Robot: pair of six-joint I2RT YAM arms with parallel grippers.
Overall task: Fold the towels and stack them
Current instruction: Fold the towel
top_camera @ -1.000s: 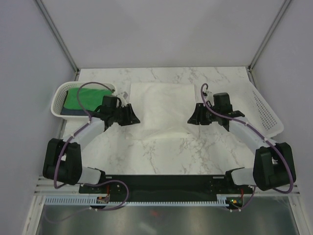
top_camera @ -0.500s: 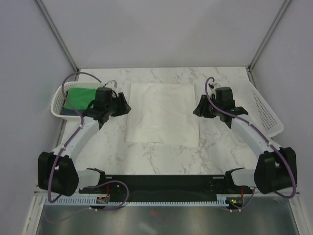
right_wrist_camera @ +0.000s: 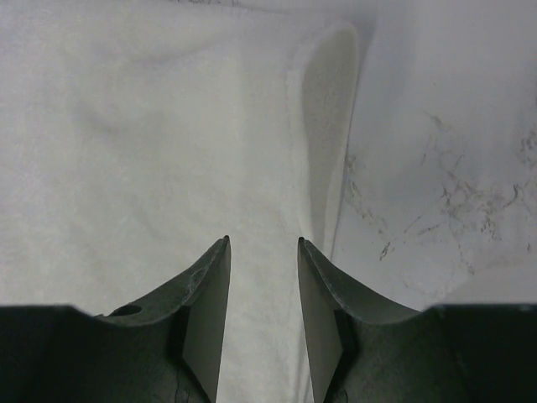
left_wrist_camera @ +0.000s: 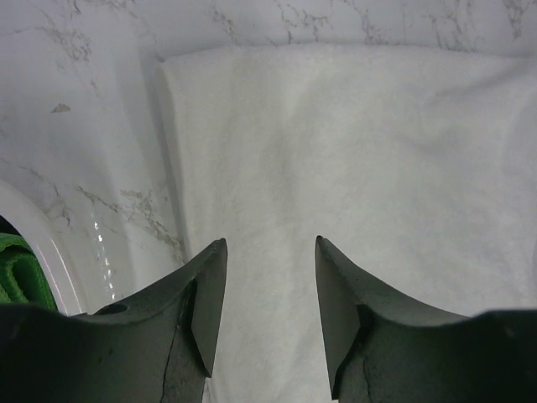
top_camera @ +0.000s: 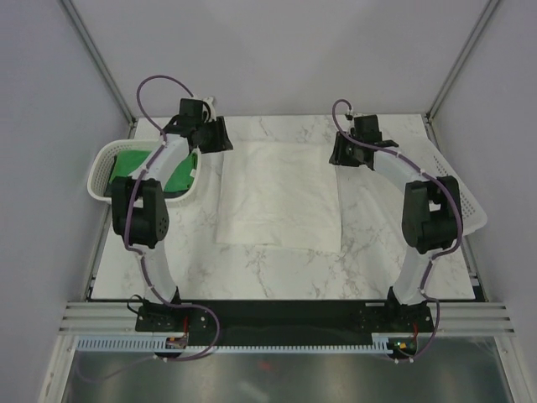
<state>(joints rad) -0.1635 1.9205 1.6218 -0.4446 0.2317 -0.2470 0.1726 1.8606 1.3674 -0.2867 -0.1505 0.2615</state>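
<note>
A large white towel (top_camera: 278, 197) lies flat as a folded rectangle in the middle of the marble table. My left gripper (top_camera: 225, 138) hovers over its far left corner, open, with only cloth below its fingertips (left_wrist_camera: 270, 248). My right gripper (top_camera: 338, 155) is over the far right corner, also open and empty (right_wrist_camera: 263, 243). In the right wrist view the towel's right edge (right_wrist_camera: 327, 109) shows a slightly raised fold. A green towel (top_camera: 180, 172) sits in the white basket (top_camera: 101, 168) at the left, and part of it shows in the left wrist view (left_wrist_camera: 17, 273).
A second white perforated basket (top_camera: 457, 197) lies tilted at the table's right edge. The left basket's rim (left_wrist_camera: 50, 260) sits close beside my left fingers. Grey walls enclose the table at the back and on both sides.
Both arms have stretched away from their bases, moving from beside the towel's middle to its far corners. The towel's near edge has settled flat.
</note>
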